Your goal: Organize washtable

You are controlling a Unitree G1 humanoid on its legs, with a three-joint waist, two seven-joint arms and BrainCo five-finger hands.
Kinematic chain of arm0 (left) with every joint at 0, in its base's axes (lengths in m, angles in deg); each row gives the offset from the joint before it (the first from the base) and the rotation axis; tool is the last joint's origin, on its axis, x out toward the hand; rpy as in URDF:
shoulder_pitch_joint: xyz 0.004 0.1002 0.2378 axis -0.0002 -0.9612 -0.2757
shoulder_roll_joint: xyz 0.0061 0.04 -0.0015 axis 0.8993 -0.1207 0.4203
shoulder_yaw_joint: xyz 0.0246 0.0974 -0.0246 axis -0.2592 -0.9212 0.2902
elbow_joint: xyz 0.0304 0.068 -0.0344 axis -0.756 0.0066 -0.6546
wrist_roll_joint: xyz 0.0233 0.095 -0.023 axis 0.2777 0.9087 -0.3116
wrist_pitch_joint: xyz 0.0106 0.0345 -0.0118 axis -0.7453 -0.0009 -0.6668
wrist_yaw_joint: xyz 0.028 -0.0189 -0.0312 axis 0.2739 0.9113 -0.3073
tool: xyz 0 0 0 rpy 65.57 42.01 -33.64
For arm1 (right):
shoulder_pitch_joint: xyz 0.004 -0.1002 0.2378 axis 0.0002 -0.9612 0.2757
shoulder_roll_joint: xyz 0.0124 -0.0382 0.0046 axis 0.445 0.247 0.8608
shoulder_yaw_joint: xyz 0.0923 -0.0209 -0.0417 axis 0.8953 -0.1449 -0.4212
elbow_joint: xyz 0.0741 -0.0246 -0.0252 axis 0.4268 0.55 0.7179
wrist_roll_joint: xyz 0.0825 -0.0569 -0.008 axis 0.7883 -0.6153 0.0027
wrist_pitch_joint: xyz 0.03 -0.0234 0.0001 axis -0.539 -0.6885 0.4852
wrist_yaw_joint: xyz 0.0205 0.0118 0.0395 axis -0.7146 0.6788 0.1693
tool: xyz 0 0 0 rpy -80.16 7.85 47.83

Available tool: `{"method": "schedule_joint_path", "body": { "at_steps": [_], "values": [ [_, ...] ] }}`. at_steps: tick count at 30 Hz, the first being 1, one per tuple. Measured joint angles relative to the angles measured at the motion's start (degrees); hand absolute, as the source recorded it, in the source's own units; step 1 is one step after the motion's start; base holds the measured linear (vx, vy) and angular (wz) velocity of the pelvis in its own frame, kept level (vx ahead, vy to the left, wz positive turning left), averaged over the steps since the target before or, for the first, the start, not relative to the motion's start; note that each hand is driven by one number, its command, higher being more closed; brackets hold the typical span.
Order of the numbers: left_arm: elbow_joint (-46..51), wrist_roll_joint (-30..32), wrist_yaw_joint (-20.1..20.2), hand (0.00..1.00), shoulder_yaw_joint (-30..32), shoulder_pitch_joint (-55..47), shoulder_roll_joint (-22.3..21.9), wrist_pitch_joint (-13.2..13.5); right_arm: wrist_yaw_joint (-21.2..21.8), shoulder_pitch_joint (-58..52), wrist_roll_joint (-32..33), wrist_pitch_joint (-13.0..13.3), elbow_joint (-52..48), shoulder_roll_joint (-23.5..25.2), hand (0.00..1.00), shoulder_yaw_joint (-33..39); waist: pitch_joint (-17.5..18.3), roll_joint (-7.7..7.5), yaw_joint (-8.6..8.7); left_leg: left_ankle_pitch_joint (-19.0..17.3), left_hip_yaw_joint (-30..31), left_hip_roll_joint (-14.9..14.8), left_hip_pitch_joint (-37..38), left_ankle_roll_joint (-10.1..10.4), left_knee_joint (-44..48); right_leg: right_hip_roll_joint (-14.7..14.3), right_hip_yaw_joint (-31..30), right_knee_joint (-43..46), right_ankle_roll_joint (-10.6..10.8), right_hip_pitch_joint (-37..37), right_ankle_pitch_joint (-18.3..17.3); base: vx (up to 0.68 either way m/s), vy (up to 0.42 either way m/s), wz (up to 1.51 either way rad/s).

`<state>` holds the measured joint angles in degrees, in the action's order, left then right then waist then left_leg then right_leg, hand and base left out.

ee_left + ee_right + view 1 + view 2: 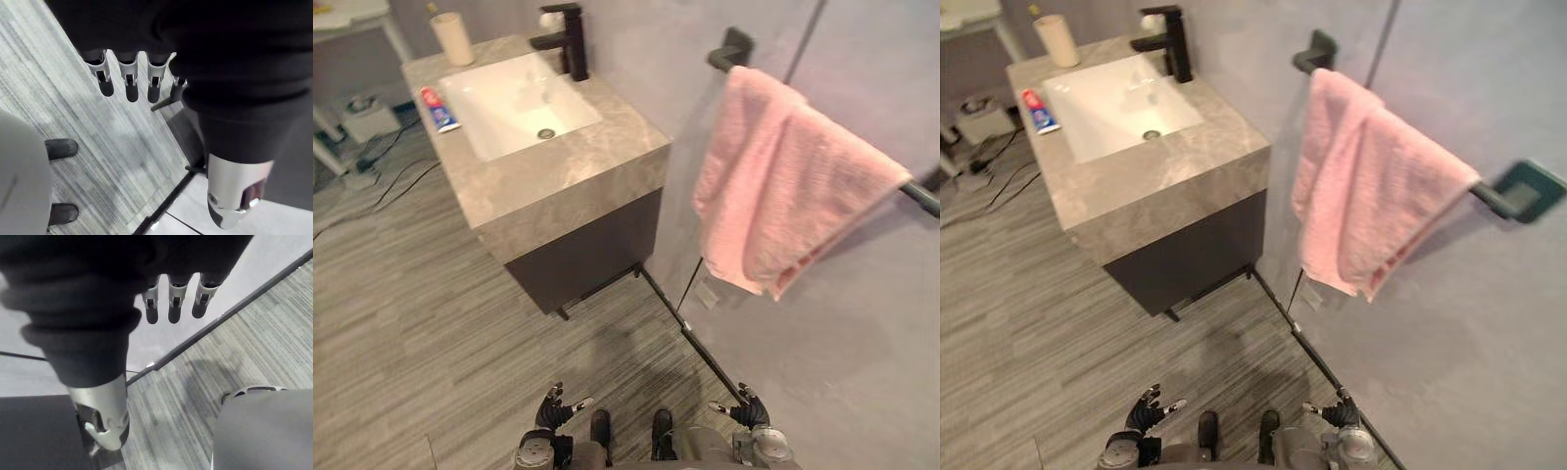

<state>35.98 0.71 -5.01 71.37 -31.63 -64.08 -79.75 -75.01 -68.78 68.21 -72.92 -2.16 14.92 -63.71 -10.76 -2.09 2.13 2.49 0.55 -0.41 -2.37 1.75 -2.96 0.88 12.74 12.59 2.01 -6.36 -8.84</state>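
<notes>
A grey stone washtable (pixel 558 171) with a white sink (pixel 514 103) stands ahead on the left. On its left rim lies a red, white and blue toothpaste tube (pixel 438 109). A cream cup (pixel 452 38) stands at the back corner, and a black faucet (pixel 570 39) rises behind the sink. A pink towel (pixel 783 186) hangs over a black wall bar (pixel 729 54) on the right. My left hand (pixel 553 409) and right hand (pixel 744 411) hang low by my thighs, far from the washtable. Both are open and empty, with straight fingers (pixel 129 78) (pixel 173 301).
A dark cabinet (pixel 578 250) sits under the counter. A white stand (pixel 352 20) is at the far left, with cables and a box (pixel 367 117) on the floor beneath it. A grey wall (pixel 842 352) runs along the right, and striped wood flooring (pixel 431 323) lies before the washtable.
</notes>
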Motion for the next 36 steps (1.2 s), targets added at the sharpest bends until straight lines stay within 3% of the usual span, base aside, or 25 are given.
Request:
{"method": "schedule_joint_path", "body": {
  "at_steps": [4, 6, 8, 9, 10, 11, 12, 13, 15, 16, 17, 18, 20, 21, 22, 23, 24, 25, 26, 27, 29, 30, 33, 34, 36],
  "values": [
    [1.8, -0.2, -0.8, 0.0, 1.9, 0.0, -1.6, 0.0, -0.1, -0.3, 0.8, 0.0, -0.6, 0.2, 0.0, 0.4, -0.2, 0.48, -1.1, -2.0, 3.0, 2.0, -5.2, -1.2, 7.7, 2.3, 5.1, 0.8, -0.1, 0.6, -0.2, 0.12, 0.028, 0.87],
    [6.1, -1.8, -1.0, 0.0, 1.6, 0.4, -3.1, 0.6, -1.2, -0.9, 2.0, 0.1, -1.7, 0.2, 0.0, 2.1, -1.2, 1.38, -1.38, -2.2, -4.0, 2.1, -10.7, -1.7, 15.6, 4.7, 10.5, 5.1, -1.4, 1.0, 0.5, 0.12, 0.084, 1.75],
    [7.6, -3.7, -2.0, 0.0, 0.9, 0.9, -3.1, 0.6, -1.3, 0.1, 2.4, 0.3, -1.7, 0.2, 0.0, 2.7, -2.2, 2.52, -1.88, -1.3, -7.2, 1.4, -11.0, -3.4, 17.3, 5.5, 10.7, 11.4, -0.8, -1.1, -1.1, 0.07, 0.119, 1.5],
    [7.8, -4.0, -2.0, 0.0, 0.7, 1.1, -3.1, 0.7, -1.4, 0.4, 2.7, 0.3, -1.7, 0.1, 0.0, 2.7, -2.2, 2.44, -1.74, -1.3, -6.9, 1.9, -11.1, -3.3, 17.2, 5.3, 10.2, 8.5, -0.5, -0.5, -1.6, 0.07, 0.109, 1.71],
    [7.7, -4.4, -2.0, 0.0, 0.4, 1.6, -1.4, 0.7, -1.8, 0.7, 2.8, 0.5, -1.7, 0.2, 0.0, 2.7, -2.5, 0.11, -1.76, -2.4, -6.4, 4.2, -11.5, -1.8, 17.4, 8.4, 9.6, 3.0, -0.5, 2.1, 0.4, 0.03, 0.069, 1.55],
    [7.0, -4.8, -1.9, 0.0, 0.5, 2.2, -1.3, 0.6, -2.3, 2.3, 2.9, 0.5, -1.1, -0.3, 0.0, 2.7, -3.3, 0.7, -1.92, -5.9, -9.1, 2.1, -13.2, -3.5, 20.5, 8.5, 11.9, 1.9, -0.5, 3.0, 0.5, 0.05, 0.08, 1.36],
    [6.9, -4.8, -1.9, 0.0, 0.5, 2.4, -1.1, 0.6, -2.3, 3.0, 2.9, 0.5, -1.1, -0.6, 0.0, 2.9, -3.5, 0.58, -1.7, -7.4, -10.2, 0.6, -14.4, -3.3, 23.1, 9.2, 12.8, 1.9, -0.5, 3.1, 0.5, 0.03, 0.112, 0.96],
    [6.5, -5.3, -1.9, 0.0, 0.5, 2.0, -1.0, 0.5, -2.3, 3.8, 2.9, 0.5, -1.0, -1.2, 0.0, 3.4, -4.0, -0.08, -1.45, -9.1, -11.9, -3.7, -16.2, -1.7, 26.1, 10.5, 14.2, 1.7, 0.0, 3.6, 0.7, 0.07, 0.192, 0.84],
    [5.4, -5.8, -2.0, 0.0, 0.4, 1.8, -0.9, 0.5, -2.3, 3.6, 4.4, 0.5, 0.6, -2.5, 0.0, 3.8, -3.8, 1.03, -1.47, -8.2, -12.3, -10.8, -15.1, 1.2, 20.5, 12.2, 16.1, -1.3, 3.2, 6.3, 2.1, 0.1, 0.294, 0.74],
    [5.3, -5.9, -2.0, 0.0, 0.4, 1.7, -1.0, 0.5, -2.3, 3.4, 4.5, 0.5, 1.2, -2.8, 0.0, 3.9, -3.8, 1.1, -1.47, -7.7, -12.3, -12.0, -14.4, 2.0, 19.1, 12.4, 16.5, -1.9, 4.3, 7.0, 2.3, 0.13, 0.394, 0.48],
    [4.1, -5.8, -1.9, 0.0, -0.1, 1.7, -1.0, 0.5, -2.3, 3.1, 4.5, 0.4, 2.4, -3.5, 0.0, 3.9, -3.3, 2.59, -1.46, -5.0, -13.6, -13.6, -14.2, 5.2, 17.7, 13.2, 17.3, -2.7, 6.6, 8.5, 2.6, 0.15, 0.475, 0.5],
    [3.2, -5.8, -1.8, 0.0, -0.1, 2.4, -0.7, 0.5, -2.2, 3.1, 4.5, 0.1, 2.9, -3.2, 0.0, 3.9, -3.2, 1.83, -1.51, -3.9, -14.3, -12.2, -14.6, 3.8, 19.8, 15.5, 18.1, -2.8, 7.9, 9.4, 2.8, 0.17, 0.49, 0.52],
    [4.1, -5.8, -1.9, 0.0, 0.0, 2.4, 0.4, 0.6, -1.9, 2.1, 4.4, 0.1, 2.8, -2.0, 0.0, 3.8, -3.3, 0.29, -2.62, -11.1, -14.5, -8.9, -18.2, 1.0, 29.0, 19.9, 18.3, -1.6, 9.6, 9.9, 3.9, 0.2, 0.532, 0.32],
    [4.3, -5.9, -1.9, 0.0, 0.0, 2.4, 0.9, 0.6, -1.8, 2.2, 4.4, -0.1, 2.8, -1.3, 0.0, 3.7, -3.3, -0.12, -3.43, -13.6, -15.1, -7.5, -18.6, -0.3, 31.3, 22.2, 17.3, 0.6, 8.8, 9.1, 4.3, 0.2, 0.507, 0.07],
    [4.3, -5.9, -1.9, 0.0, 0.0, 2.2, 1.1, 0.6, -1.5, 2.5, 4.4, -0.1, 2.7, -1.0, 0.0, 3.5, -3.2, -0.04, -3.68, -14.6, -15.2, -6.6, -18.6, -1.1, 32.1, 23.5, 16.1, 2.8, 6.2, 8.1, 4.9, 0.19, 0.437, 0.03],
    [4.3, -5.9, -1.9, 0.0, 0.0, 1.7, 1.7, 0.5, -0.9, 3.4, 4.5, -0.1, 2.1, -0.7, 0.0, 2.5, -3.3, 0.49, -3.46, -15.7, -15.6, -5.3, -18.1, -2.7, 31.9, 24.8, 12.1, 8.2, -0.8, 5.0, 5.6, 0.24, 0.487, 0.19],
    [4.2, -5.6, -1.8, 0.0, 0.0, 1.6, 2.4, 0.4, -0.8, 4.0, 4.5, 0.0, 1.6, -0.1, 0.0, 1.6, -3.3, 0.56, -3.09, -16.2, -15.4, -4.1, -16.9, -3.7, 30.7, 23.4, 4.7, 14.9, -0.2, 1.4, 3.2, 0.24, 0.44, 0.28],
    [4.2, -5.6, -1.8, 0.0, 0.0, 1.7, 2.9, 0.3, -0.8, 4.0, 4.6, 0.0, 1.3, 0.2, 0.0, 1.2, -3.3, 0.45, -3.08, -16.4, -15.0, -3.3, -15.9, -4.1, 29.7, 21.9, 1.3, 17.9, 0.6, 0.3, 1.5, 0.26, 0.344, 0.32],
    [4.2, -5.6, -1.8, 0.0, 0.1, 1.6, 4.0, 0.3, -0.7, 4.0, 4.6, 0.1, 0.8, 0.5, 0.0, 1.0, -3.3, 0.1, -3.1, -16.5, -14.6, -1.7, -13.0, -5.2, 27.4, 18.2, -3.8, 22.6, 2.1, -1.4, -2.7, 0.29, 0.269, 0.24],
    [4.2, -5.5, -1.8, 0.0, 0.8, 1.2, 4.5, 0.3, -0.7, 3.8, 4.9, 0.2, 0.2, 0.6, 0.0, 0.9, -3.5, -0.25, -2.9, -16.7, -14.6, -0.2, -9.7, -5.8, 24.9, 15.1, -5.9, 25.4, 2.5, -2.8, -5.8, 0.29, 0.244, 0.15],
    [4.1, -5.5, -1.8, 0.0, 2.0, 1.2, 4.5, 0.3, -0.8, 4.0, 5.2, 0.4, 0.0, 0.2, 0.0, -0.3, -4.1, -0.68, -2.8, -16.9, -15.0, 1.5, -4.9, -6.8, 21.3, 10.7, -4.6, 26.8, 1.3, -6.2, -8.7, 0.32, 0.202, 0.0],
    [3.5, -5.5, -1.8, 0.0, 2.1, 1.9, 4.5, 0.3, -0.8, 4.1, 5.6, 0.4, 0.0, 0.0, 0.0, -1.4, -4.9, -0.55, -2.32, -17.1, -15.3, 1.7, -2.3, -7.1, 19.8, 7.2, -2.8, 25.9, 1.2, -8.7, -9.1, 0.36, 0.176, 0.05],
    [2.9, -5.5, -1.8, 0.0, 1.9, 2.3, 3.9, 0.3, -0.7, 4.0, 6.8, 0.9, -0.6, -0.1, 0.0, -2.3, -5.8, -0.31, -0.46, -17.2, -14.2, 2.6, 4.8, -6.9, 13.9, 1.3, 1.4, 16.2, -0.4, -14.2, -6.9, 0.39, 0.123, 0.21],
    [2.9, -5.5, -1.7, 0.0, 1.7, 2.3, 3.7, 0.3, -0.7, 4.0, 6.8, 1.0, -0.8, -0.2, 0.0, -2.3, -5.8, -0.34, 0.15, -17.3, -13.6, 3.0, 5.8, -6.6, 13.1, 0.7, 1.4, 13.6, -0.9, -14.7, -5.5, 0.46, 0.095, 0.5],
    [2.9, -4.9, -1.0, 0.0, 1.0, 2.4, 2.8, 0.2, -0.7, 2.3, 6.8, 1.6, -2.4, -0.2, 0.0, -1.1, -5.4, -1.23, 1.3, -18.3, -11.2, 4.3, 9.1, -4.9, 11.8, 0.3, 0.5, 10.2, -4.2, -15.3, -0.5, 0.47, 0.051, 0.8]
  ]
}}
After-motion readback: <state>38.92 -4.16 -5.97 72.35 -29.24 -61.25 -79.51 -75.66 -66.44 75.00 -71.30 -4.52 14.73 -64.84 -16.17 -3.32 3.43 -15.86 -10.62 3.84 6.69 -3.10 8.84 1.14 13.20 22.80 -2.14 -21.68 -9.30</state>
